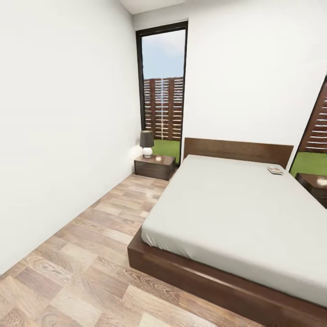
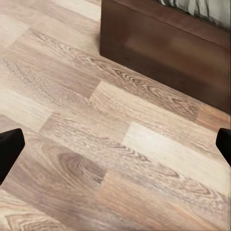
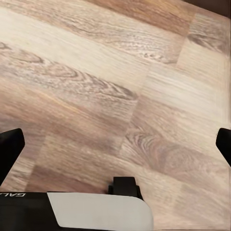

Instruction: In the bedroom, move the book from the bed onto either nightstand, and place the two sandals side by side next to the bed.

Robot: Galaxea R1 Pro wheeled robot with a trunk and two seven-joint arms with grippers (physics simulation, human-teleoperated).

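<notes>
Both end effectors, left and right, spread wide over plank floor; arm lettering reads "GAL".

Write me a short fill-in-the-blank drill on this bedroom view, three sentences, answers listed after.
1. The book lies on the ____, near its headboard.
2. On the nightstand by the window stands a small ____ with a dark shade.
3. The left gripper hangs with its fingers spread above the wooden ____.

Missing words: bed; lamp; floor
</notes>
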